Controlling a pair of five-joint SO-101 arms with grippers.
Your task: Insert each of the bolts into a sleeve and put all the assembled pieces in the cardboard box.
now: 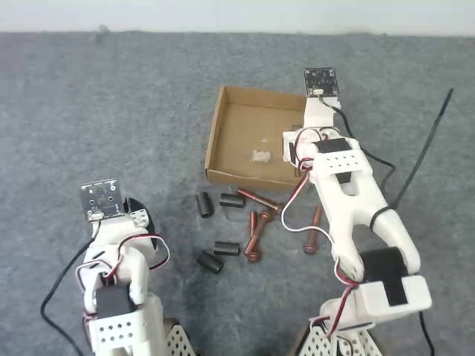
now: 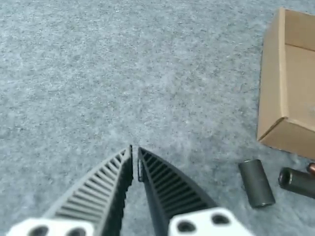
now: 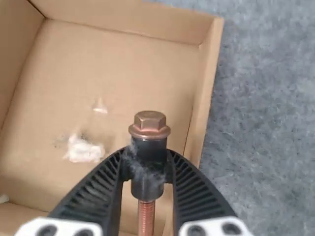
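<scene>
Bolt [image 3: 149,125] in sleeve [image 3: 146,173], clamped by the right gripper [image 3: 146,158], hung over the cardboard box [image 3: 123,22] at twelve o'clock, release looked next; left gripper [image 2: 135,150] sat fingers together.

The grey cloth table covering [image 1: 89,111] looks rough, fuzzy and matt. The shallow brown cardboard box [image 1: 214,133] is matt paper board, with pale scuffed spots on its floor. The copper-coloured hexagonal-headed metal bolt [image 3: 149,125] shines softly. The black cylindrical sleeve [image 3: 147,182] around it is dull, with pale lint. The black ribbed plastic fingers [image 3: 93,191] of the right gripper [image 3: 146,156] are matt.
</scene>
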